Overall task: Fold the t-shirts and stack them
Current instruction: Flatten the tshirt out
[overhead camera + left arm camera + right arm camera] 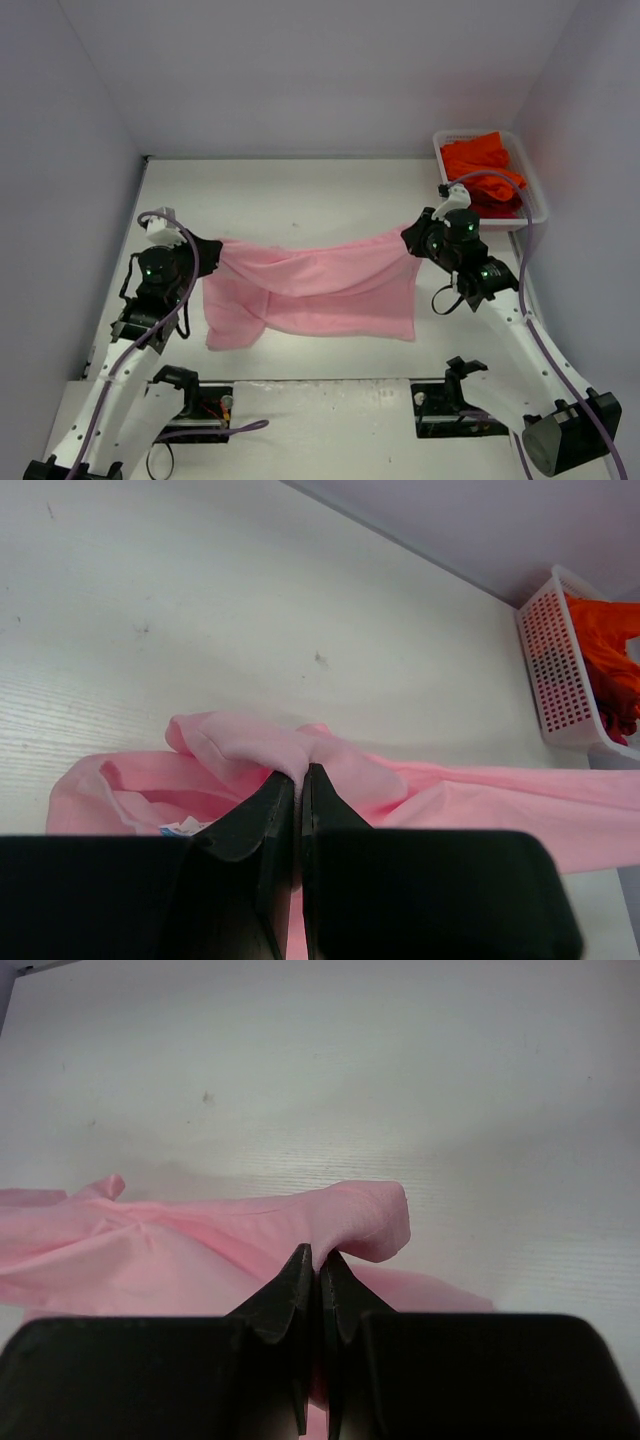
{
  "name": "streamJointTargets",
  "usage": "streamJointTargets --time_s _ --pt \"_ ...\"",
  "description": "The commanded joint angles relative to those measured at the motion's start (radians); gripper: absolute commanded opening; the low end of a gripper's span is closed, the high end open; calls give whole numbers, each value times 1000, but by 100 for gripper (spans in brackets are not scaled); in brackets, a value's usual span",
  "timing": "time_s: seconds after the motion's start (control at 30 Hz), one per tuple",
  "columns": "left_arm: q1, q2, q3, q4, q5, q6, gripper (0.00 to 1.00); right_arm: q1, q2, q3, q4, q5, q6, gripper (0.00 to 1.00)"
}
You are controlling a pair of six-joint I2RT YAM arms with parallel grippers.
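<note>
Hanging between the two arms, the pink t-shirt (pixel 310 290) is stretched wide over the white tabletop (pixel 300 195). The left fingers (pixel 255 825) are pinched tight on one top corner, the right fingers (pixel 345 1300) on the other. The orange-red t-shirts (pixel 480 160) sit in the white mesh basket (pixel 535 205), far right.

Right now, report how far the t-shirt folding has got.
Done: nothing lies folded or stacked yet. In hand: the pink t-shirt is stretched between the left gripper and the right gripper, each shut on one end, with the cloth bunched. Left: fold it, then fold the orange-red t-shirts heaped in the white basket at the table's far right.
</note>
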Motion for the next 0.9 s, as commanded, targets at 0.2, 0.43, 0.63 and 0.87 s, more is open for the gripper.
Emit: streamJointTargets --time_s 0.2,0.43,0.63,0.87 --pt "-6 -74 36 5 69 -21 0 15 -54 0 6 -23 19 0" --pt "-6 -155 54 -81 87 -41 0 18 -88 26 -41 -49 36 0" --pt "-5 -132 103 -100 84 -31 0 37 -138 25 -52 -55 67 0" --pt "-6 -34 73 4 81 -47 0 38 -108 43 -54 20 38 0"
